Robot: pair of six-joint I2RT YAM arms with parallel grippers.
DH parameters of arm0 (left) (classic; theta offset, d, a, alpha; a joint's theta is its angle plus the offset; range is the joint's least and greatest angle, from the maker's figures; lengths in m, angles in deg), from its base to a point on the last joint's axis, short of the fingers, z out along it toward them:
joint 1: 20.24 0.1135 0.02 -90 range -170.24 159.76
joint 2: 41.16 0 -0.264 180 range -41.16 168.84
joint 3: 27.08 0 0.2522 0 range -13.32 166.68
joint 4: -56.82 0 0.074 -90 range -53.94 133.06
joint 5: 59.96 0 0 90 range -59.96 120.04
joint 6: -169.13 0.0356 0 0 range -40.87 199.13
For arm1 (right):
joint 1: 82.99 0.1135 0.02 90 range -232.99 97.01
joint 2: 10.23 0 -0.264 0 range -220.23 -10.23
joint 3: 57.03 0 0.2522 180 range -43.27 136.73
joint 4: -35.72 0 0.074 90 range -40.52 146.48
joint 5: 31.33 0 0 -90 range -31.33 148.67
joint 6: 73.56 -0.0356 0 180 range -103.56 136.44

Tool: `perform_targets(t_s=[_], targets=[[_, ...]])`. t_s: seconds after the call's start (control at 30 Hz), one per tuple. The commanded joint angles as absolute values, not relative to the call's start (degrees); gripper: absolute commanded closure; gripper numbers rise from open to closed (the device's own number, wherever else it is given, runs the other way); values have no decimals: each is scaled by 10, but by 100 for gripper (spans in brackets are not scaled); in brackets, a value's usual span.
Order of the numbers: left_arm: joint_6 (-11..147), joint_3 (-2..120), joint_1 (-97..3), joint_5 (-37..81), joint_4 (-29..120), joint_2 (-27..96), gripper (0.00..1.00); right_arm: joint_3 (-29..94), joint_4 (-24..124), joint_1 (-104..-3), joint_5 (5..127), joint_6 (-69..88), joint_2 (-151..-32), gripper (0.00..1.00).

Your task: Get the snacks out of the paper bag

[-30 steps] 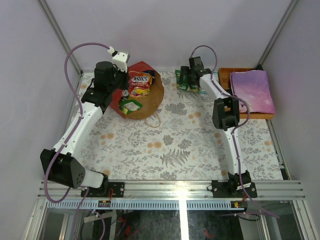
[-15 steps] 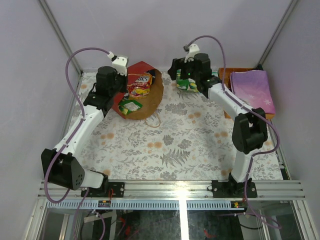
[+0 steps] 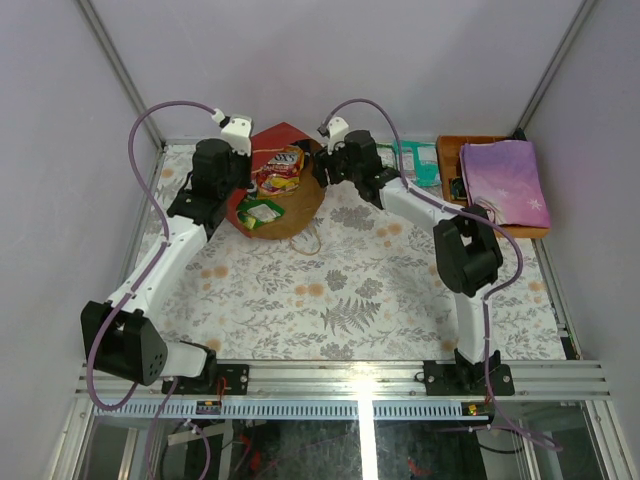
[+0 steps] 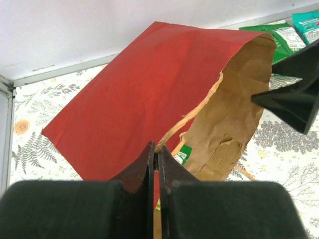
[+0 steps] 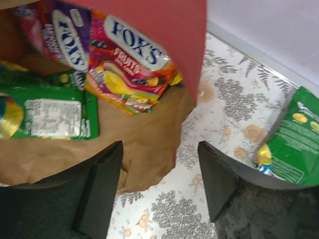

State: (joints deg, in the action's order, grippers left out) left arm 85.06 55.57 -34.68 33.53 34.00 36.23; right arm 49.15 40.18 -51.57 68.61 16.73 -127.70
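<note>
We log one paper bag (image 4: 144,89), lying far left on the worktop (image 3: 340,290), holding one yellow-red packet (image 5: 132,74), one purple packet (image 5: 67,32), one green packet (image 5: 50,117). Right of it: a second green packet (image 5: 294,139), one teal packet (image 4: 308,22). Left fingers (image 4: 142,169) pinch its rim; right fingers (image 5: 102,189) gape.

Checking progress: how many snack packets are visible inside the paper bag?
3: purple packet and yellow-red packet side by side, green packet closer to the robot; more may be hidden.

The arms (image 3: 165,250) are built of white links and black joint housings, with purple cables (image 3: 140,130) looped along them. Black fingers (image 5: 99,189) are fitted to the left gripper (image 4: 155,152) and right gripper (image 5: 158,149).
</note>
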Motion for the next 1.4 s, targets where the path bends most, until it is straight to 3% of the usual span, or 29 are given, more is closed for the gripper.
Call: perform_targets(t_s=[0.0,0.17,0.37,0.8,1.23,1.37], targets=[[852,548,-348,367,377,351,100,551,384,-509,620,197,-1308,37],[857,547,-348,390,384,359,100,565,364,-492,578,197,-1339,57],[863,557,-348,421,387,378,100,567,351,-475,557,177,-1354,99],[885,557,-348,507,393,379,100,623,381,-435,553,169,-1395,100],[871,547,-307,528,398,369,100,765,464,-412,553,179,-1463,100],[873,548,-303,528,399,369,100,740,464,-413,545,174,-1439,94]])
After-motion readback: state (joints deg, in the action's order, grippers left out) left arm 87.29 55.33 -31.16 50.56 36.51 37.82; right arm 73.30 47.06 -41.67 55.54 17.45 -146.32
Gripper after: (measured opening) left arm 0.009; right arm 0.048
